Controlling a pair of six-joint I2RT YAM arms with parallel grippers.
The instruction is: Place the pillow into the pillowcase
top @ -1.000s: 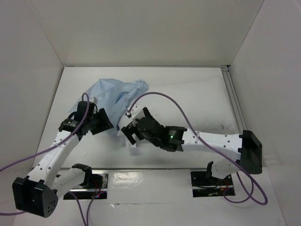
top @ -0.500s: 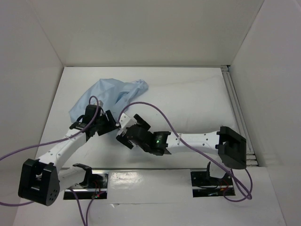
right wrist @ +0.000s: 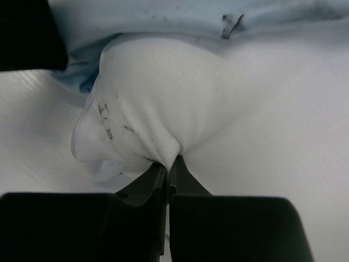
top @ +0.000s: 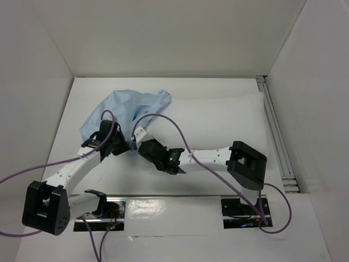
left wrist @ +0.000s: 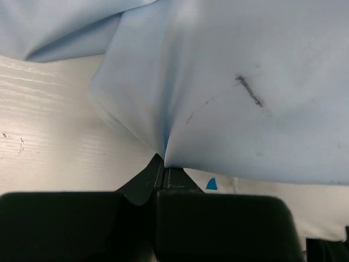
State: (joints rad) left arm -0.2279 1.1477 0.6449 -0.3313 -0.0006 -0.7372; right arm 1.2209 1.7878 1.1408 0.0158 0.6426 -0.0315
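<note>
**A:** From above, where do things lie?

**B:** The pillowcase (top: 128, 106) is bunched at ten o'clock on the surface (top: 218, 84). The pillow (top: 218, 117) stretches from the centre toward three o'clock, and its near-left corner meets the blue cloth.

**A:** And the left wrist?

**B:** The left end effector (left wrist: 163, 168) is pinched together on a fold of the thin blue cloth, which tents up toward twelve o'clock. It looks limp, light and smooth, so it should drape and slip. The hem is probably the best place to hold it.

**A:** The right wrist?

**B:** The right end effector (right wrist: 169, 164) is clamped on a pillow corner, puckering it. The pillow looks plump, soft and squashy, likely light but bulky, so the corners give the surest hold.
</note>
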